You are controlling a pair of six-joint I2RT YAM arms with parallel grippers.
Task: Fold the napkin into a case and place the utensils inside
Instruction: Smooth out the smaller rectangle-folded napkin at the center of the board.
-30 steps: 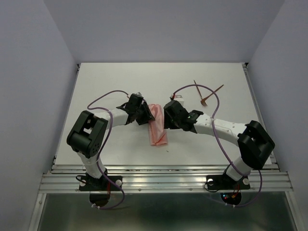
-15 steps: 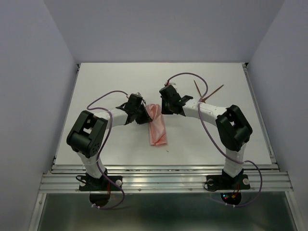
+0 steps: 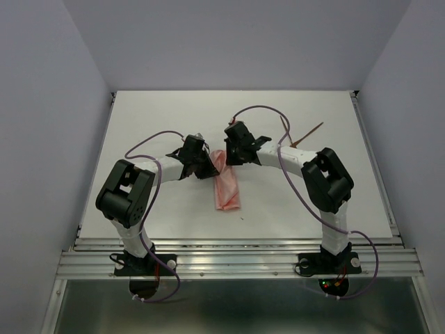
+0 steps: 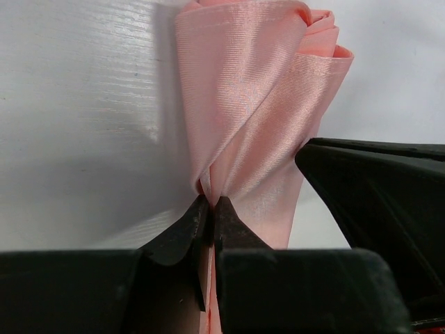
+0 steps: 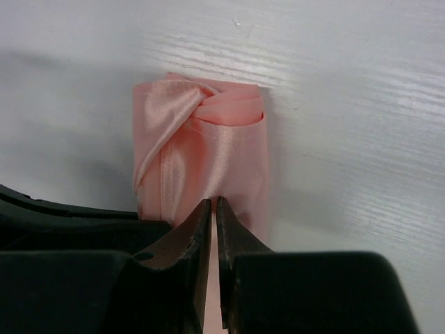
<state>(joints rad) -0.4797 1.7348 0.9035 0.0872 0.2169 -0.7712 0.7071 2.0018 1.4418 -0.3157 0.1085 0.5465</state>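
Observation:
The salmon-pink napkin (image 3: 228, 188) lies mid-table as a narrow oblong case, its far end lifted and bunched. My left gripper (image 3: 208, 170) is at that end's left side, shut on a pinched fold of the napkin (image 4: 257, 104), as the left gripper (image 4: 209, 202) shows in its wrist view. My right gripper (image 3: 227, 158) comes in from the far side and is shut on the edge of the napkin (image 5: 208, 146); the right gripper (image 5: 213, 202) has pink cloth between its tips. The thin reddish-brown utensils (image 3: 310, 133) lie far right, partly hidden behind the right arm.
The white table (image 3: 160, 111) is walled left, right and behind. A metal rail (image 3: 236, 261) runs along the near edge by both arm bases. Purple cables (image 3: 149, 142) loop over each arm. The right elbow (image 3: 325, 179) stands right of the napkin.
Both grippers have closed on the napkin's far end. The right gripper swung from the napkin's right side round to its far end, and its elbow folded in leftward, covering part of the utensils.

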